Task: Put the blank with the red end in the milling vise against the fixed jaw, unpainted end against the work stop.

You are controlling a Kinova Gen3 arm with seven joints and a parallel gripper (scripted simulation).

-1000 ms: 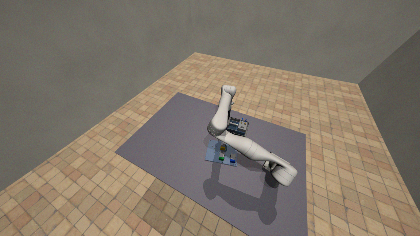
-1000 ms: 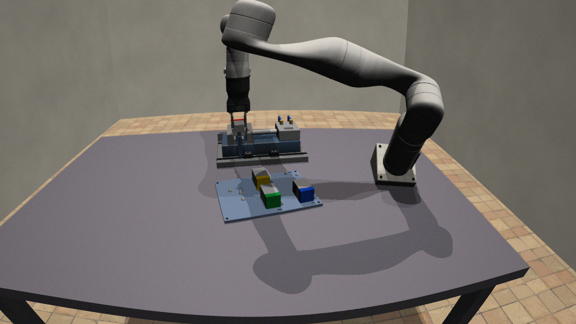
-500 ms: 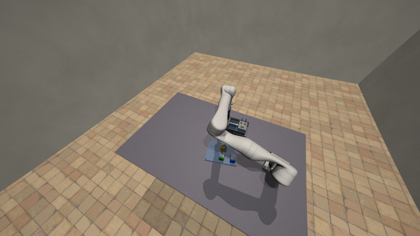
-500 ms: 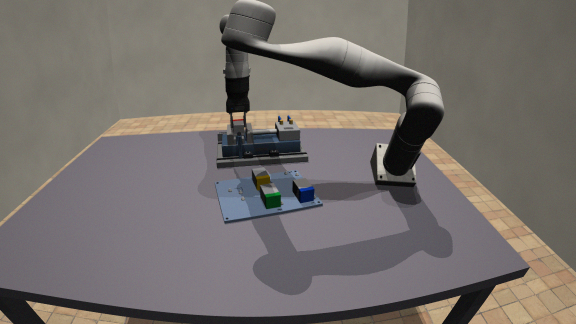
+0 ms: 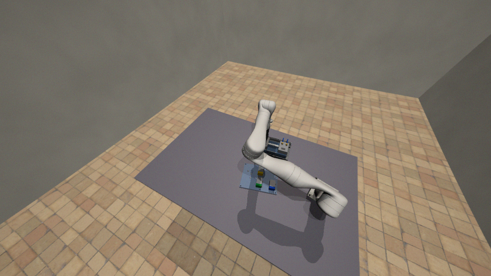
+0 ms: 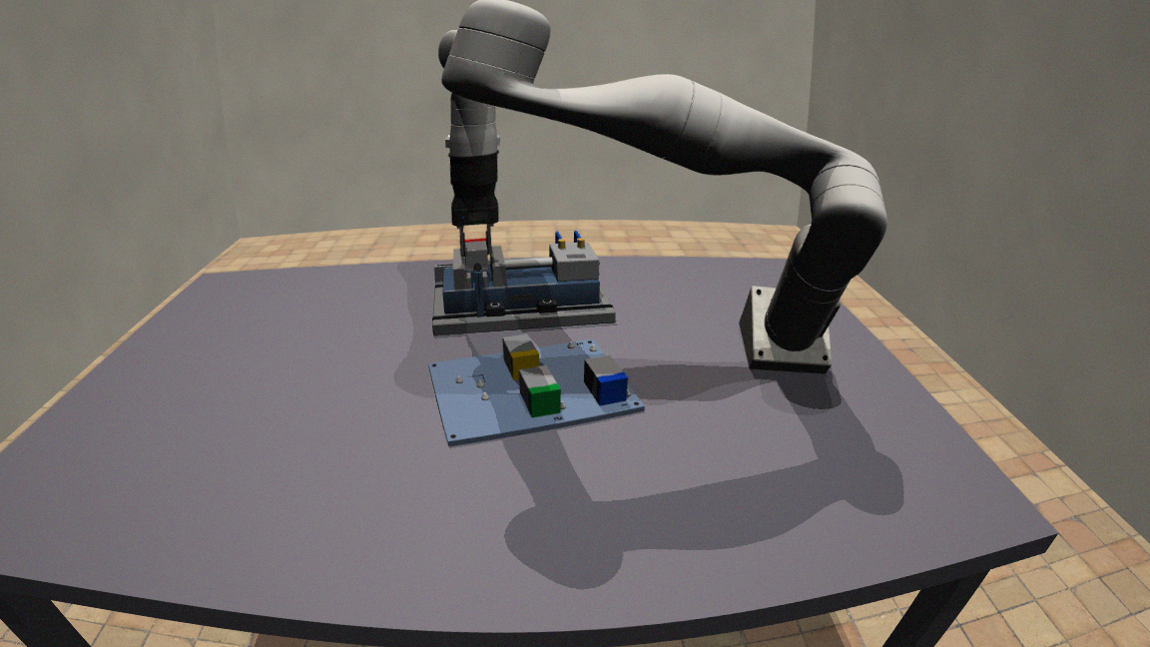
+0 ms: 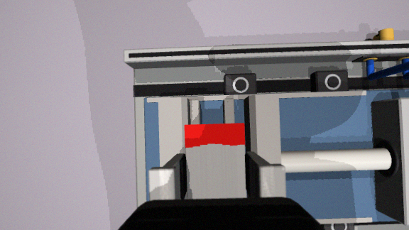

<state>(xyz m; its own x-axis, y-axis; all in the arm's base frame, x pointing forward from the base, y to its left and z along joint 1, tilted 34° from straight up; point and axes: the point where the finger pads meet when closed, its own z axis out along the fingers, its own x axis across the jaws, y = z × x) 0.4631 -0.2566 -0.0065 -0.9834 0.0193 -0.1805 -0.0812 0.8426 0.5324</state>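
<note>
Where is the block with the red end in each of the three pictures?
Top: not visible, hidden behind the arm.
Exterior: red-ended blank is a small red strip in the pincer, just above the vise's left end.
Wrist: centre, red-ended blank between the fingers.
Shared landmark: the vise.

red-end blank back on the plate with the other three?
No. The red-end blank is clamped in the pincer above the vise, off the plate.

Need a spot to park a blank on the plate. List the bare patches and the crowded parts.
On the plate, the left end by the small pegs and the front-left strip are bare. Crowded: centre and right, where the yellow blank, green blank and blue blank sit.
</note>
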